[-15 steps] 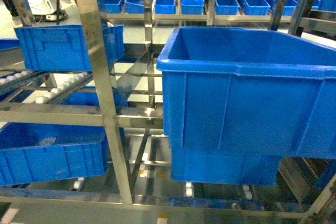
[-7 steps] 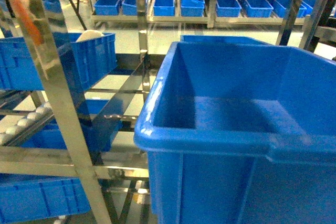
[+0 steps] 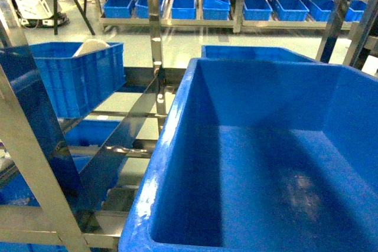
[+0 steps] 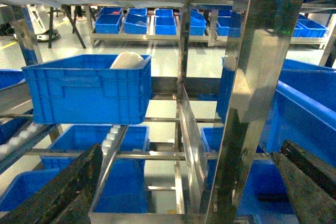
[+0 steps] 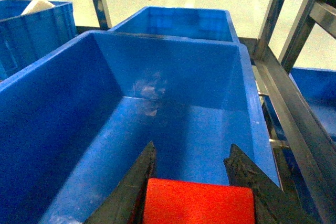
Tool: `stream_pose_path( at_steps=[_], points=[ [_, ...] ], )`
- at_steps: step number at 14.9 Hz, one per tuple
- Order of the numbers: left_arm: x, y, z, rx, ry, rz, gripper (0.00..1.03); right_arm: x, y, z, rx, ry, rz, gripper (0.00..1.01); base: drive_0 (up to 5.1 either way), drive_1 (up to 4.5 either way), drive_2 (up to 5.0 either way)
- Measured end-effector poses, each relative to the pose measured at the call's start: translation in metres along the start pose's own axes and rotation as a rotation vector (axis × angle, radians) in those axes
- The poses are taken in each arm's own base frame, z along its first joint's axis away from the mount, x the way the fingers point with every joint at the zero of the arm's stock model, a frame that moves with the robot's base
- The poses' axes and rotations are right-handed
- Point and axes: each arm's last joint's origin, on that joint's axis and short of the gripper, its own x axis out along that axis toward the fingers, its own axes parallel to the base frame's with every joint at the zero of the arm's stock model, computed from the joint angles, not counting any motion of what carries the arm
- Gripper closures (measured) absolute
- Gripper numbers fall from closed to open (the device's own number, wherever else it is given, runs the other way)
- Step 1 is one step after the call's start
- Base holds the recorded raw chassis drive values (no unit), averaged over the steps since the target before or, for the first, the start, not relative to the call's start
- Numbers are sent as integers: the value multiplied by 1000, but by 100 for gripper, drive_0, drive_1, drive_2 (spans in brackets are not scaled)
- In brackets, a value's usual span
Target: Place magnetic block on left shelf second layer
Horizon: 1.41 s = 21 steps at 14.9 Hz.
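- Head: the large blue crate (image 3: pixel 266 163) on the steel rack (image 3: pixel 35 163) shows a bare floor; no writing is readable.
- Left wrist: left gripper (image 4: pixel 184 192) jaws spread, tips cut off; a smaller crate (image 4: pixel 86 87) holds something white (image 4: pixel 128 60).
- Right wrist: right gripper (image 5: pixel 197 192) jaws pinch the red magnetic block (image 5: pixel 198 203) above the large crate.

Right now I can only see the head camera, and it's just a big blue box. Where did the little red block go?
Observer: The right hand has it. The red block sits between its two dark fingers.
Operator: Is it over the box?
Observer: Yes, the right wrist view looks down into the big blue crate, with the block above its near end.
Operator: What's the other hand doing?
Observer: The left hand is open and holds nothing, facing the steel upright.
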Motion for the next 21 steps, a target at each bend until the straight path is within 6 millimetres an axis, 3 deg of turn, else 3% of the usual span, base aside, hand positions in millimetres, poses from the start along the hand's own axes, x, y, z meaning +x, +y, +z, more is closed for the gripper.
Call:
stream_pose_path(
  at_steps=[3,5,12,14,18,19,21],
  points=[
    [0,0,0,0,0,0,5,21,25,-13,9,81,112,68,0,0,0],
    [0,0,0,0,-1,0,5,49,41,-17,19,128,155,68,0,0,0],
    [0,0,0,0,0,0,5,168,39,-43,115,325,114,68,0,0,0],
    [0,0,0,0,0,0,5,190,49,-53,97,358,101,68,0,0,0],
    [0,0,0,0,0,0,5,201,57,-67,79,395,82,68,0,0,0],
    [0,0,0,0,0,0,5,200,58,-62,74,367,80,63,0,0,0],
    [0,0,0,0,0,0,5,186,63,-47,66,305,91,39,0,0,0]
  ],
)
